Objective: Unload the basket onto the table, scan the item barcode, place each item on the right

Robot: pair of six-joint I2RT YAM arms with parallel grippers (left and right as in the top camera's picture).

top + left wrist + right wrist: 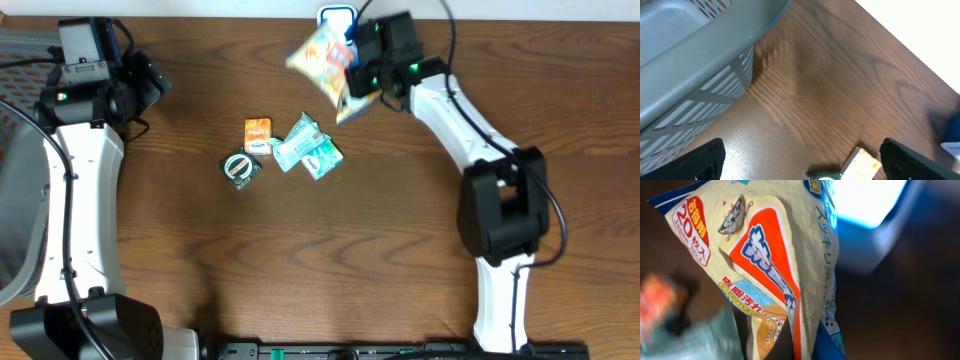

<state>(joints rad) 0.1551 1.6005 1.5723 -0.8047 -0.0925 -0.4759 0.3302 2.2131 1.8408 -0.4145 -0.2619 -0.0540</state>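
Glossy film packet (pixel 322 58) sticking up from right hand (pixel 358 85), hand pinching one edge; risk: floppy packet twisting, barcode missing scanner (pixel 338 17). Left hand (pixel 152 85) sitting open.

On the wooden table (pixel 300 260) before me lie an orange packet (pixel 257 135), a clump of teal packets (pixel 308 148) just beside it, and a small green-and-white packet (pixel 240 167) nearby. A grey slatted basket (pixel 700 45) stands at my left.
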